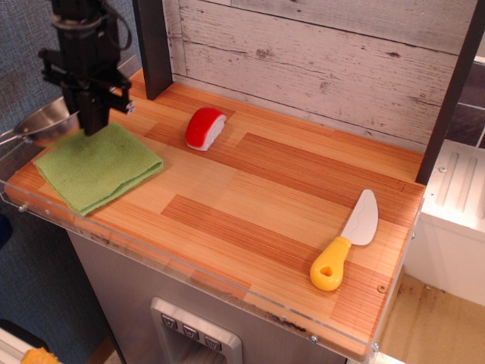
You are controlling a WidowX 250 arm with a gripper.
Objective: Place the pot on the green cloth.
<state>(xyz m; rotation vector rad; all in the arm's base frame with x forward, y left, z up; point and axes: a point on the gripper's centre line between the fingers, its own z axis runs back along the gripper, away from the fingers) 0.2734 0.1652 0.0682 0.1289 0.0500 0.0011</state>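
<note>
The shiny steel pot point(45, 123) hangs at the far left, over the left edge of the green cloth point(98, 165), tilted and held by its right rim. My black gripper point(91, 123) comes down from above and is shut on the pot's rim, just above the cloth's back edge. The green cloth lies flat on the wooden counter's left end. Most of the pot sits beyond the cloth's left side.
A red-and-white toy point(204, 127) lies behind the cloth to the right. A yellow-handled toy knife point(345, 241) lies at the front right. A clear plastic rim point(151, 262) edges the counter. A dark post point(154, 45) stands at the back left.
</note>
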